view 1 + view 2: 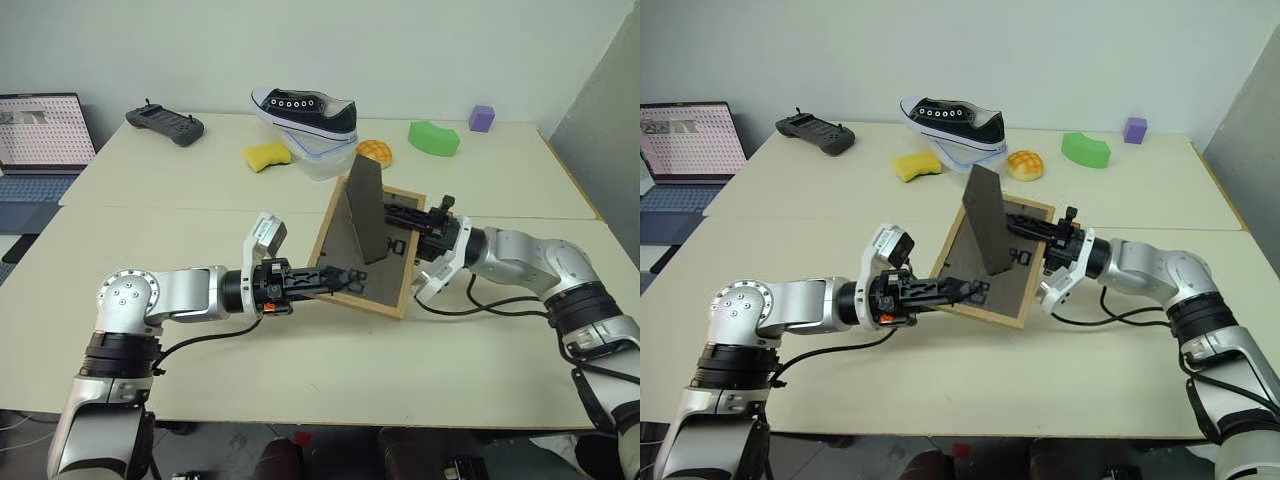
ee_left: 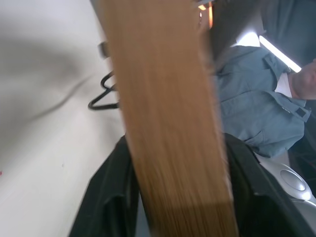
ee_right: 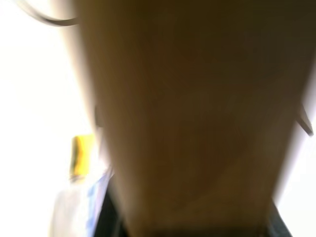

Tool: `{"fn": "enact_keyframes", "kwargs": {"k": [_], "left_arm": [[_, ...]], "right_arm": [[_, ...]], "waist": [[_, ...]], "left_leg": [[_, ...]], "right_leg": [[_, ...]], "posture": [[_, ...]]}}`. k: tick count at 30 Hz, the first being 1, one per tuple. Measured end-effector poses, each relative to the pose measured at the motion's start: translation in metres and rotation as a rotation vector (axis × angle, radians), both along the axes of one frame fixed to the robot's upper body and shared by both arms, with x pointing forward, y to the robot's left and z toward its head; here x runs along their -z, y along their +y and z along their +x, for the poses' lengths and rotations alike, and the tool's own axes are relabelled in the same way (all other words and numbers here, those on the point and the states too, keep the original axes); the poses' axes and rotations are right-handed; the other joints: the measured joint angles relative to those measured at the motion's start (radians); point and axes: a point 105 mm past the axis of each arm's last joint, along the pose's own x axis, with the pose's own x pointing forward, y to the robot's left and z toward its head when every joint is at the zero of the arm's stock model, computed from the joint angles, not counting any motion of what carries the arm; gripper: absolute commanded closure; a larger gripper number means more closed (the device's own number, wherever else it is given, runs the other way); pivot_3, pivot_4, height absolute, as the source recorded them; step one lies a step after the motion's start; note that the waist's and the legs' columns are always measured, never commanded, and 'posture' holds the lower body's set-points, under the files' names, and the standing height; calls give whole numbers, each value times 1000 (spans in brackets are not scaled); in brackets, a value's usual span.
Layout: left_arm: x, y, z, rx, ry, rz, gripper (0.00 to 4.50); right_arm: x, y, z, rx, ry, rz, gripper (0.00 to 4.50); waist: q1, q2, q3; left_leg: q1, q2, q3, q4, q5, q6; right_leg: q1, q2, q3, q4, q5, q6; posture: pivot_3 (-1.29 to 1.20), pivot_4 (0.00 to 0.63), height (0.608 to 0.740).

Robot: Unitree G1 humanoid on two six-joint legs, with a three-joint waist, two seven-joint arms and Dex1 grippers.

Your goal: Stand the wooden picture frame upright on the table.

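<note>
The wooden picture frame is held tilted above the middle of your worktop, back panel facing up and toward the camera, with its dark fold-out stand swung out and pointing upward. Your left hand comes in level from the left, its black fingers closed over the frame's near-left wooden edge; the left wrist view has that light-wood rail running between the fingers. Your right hand reaches in from the right across the frame's far side, and its fingers lie against the back panel near the stand; whether they clamp it you cannot tell from these views. The worktop is pale cream, with a seam running across it behind the frame. On the far half sit a black-and-white sneaker on a clear container, a yellow sponge, a bun, a green block, a purple cube and a black controller. A laptop stands open at the far left. The wall behind is plain and pale.
</note>
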Motion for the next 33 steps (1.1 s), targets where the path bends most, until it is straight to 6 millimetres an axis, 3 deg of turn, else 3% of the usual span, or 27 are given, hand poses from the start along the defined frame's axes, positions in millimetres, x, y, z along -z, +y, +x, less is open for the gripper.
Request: {"fn": "enact_keyframes", "kwargs": {"k": [4, 9, 14, 17, 20, 23, 26, 28, 32, 33], "left_arm": [[0, 8, 9, -59, 15, -15, 854], [-17, 42, 21, -232, -103, 40, 7], [-13, 58, 23, -413, -405, 362, 0], [-9, 60, 23, -494, -641, 564, 0], [-1, 60, 19, -506, -728, 621, 0], [8, 58, 10, -495, -743, 604, 0], [16, 58, 2, -475, -752, 601, 0], [20, 61, 1, -490, -737, 588, 0], [26, 61, -1, -477, -723, 580, 0], [26, 61, -1, -474, -728, 581, 0]], "right_arm": [[1, -5, 4, 21, 67, 20, 3655], [13, -10, 17, 88, 373, 107, 3655], [46, 8, 20, 54, 1088, 276, 3655], [53, 28, 15, -57, 1502, 374, 3655], [55, 32, 13, -121, 1727, 436, 3655], [63, 41, 20, -168, 1871, 499, 3655], [84, 41, 27, -125, 1934, 543, 3655], [99, 42, 28, -87, 1930, 543, 3655], [105, 44, 24, -103, 1875, 551, 3655], [106, 43, 23, -101, 1867, 550, 3305]], "waist": [[-1, 0, 0], [-5, 0, 0], [-1, 0, 0], [2, 0, 0], [8, 0, 0], [8, 0, 0], [10, 0, 0], [11, 0, 0], [9, 0, 0], [10, 0, 0]], "left_leg": [[0, 0, 0, 0, 0, 0], [0, 2, -1, 0, 0, 0], [0, 3, -5, 0, 0, 0], [0, 2, -1, 0, 0, 0], [0, 1, 0, 0, 0, 0], [0, 2, 0, -1, -2, 4], [-1, 2, 0, -1, -2, 4], [-1, 2, 0, -1, -3, 4], [-1, 2, 0, -1, -3, 4], [0, 2, 0, -1, -3, 4]], "right_leg": [[0, 0, 0, 0, 0, 0], [1, 0, -1, 0, 0, 0], [1, -4, -2, 0, 0, 0], [1, -1, -2, 0, 0, 0], [1, 0, -2, -1, 0, 0], [1, 1, -1, -1, 0, 0], [0, 2, -1, -2, 0, 0], [0, 1, -1, -3, 0, 0], [0, 2, -2, -2, 0, 0], [1, 2, -2, -2, 0, 0]], "posture": [[0, 150, 740], [0, 150, 740], [0, 150, 740], [0, 150, 740], [0, 150, 740], [0, 150, 740], [0, 150, 740], [0, 150, 740], [0, 150, 740], [0, 150, 740]]}}
